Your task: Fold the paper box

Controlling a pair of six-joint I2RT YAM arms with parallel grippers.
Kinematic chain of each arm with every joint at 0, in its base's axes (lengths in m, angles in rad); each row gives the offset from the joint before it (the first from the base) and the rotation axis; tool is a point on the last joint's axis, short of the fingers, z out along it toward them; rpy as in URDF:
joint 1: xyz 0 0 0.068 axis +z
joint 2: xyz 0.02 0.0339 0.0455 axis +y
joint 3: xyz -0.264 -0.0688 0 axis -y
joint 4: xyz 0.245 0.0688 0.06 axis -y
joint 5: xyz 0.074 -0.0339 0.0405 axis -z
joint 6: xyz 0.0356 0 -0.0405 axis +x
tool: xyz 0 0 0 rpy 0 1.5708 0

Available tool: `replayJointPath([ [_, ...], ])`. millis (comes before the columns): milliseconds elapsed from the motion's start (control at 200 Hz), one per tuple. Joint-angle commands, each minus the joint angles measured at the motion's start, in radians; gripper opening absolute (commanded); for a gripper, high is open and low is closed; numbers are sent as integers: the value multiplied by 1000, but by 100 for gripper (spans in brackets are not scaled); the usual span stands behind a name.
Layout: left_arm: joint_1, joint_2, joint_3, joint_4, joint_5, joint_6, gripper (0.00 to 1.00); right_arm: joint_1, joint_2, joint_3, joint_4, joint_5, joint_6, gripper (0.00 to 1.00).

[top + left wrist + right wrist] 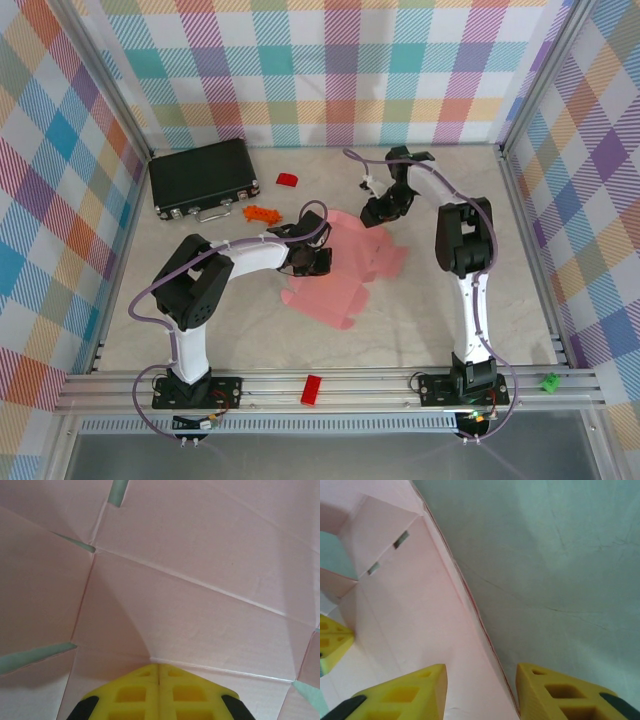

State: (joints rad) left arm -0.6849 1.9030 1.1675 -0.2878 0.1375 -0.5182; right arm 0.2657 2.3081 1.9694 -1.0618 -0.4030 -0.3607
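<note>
Box (340, 280) lies unfolded, a pink sheet with creases and flaps, at the middle of the table (430, 330). Left gripper (316, 262) is closed, and its yellow fingers (135, 695) are pressed together with the tips on the sheet, at the sheet's 10 o'clock side. Right gripper (375, 212) is at the sheet's 1 o'clock edge with jaws apart: one finger is over the card and the other over the table, with the edge between them. Black case (203, 178) rests at 10 o'clock on the table, with orange pieces (262, 212) near it and a red block (287, 180) at 11.
</note>
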Motion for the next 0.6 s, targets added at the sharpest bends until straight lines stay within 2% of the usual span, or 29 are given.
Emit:
replayJointPath([
  [0, -7, 34, -20, -10, -22, -15, 0, 16, -51, 1, -27, -25, -33, 40],
  [595, -7, 28, -31, -8, -23, -13, 0, 53, -65, -67, 119, 104, -86, 32],
])
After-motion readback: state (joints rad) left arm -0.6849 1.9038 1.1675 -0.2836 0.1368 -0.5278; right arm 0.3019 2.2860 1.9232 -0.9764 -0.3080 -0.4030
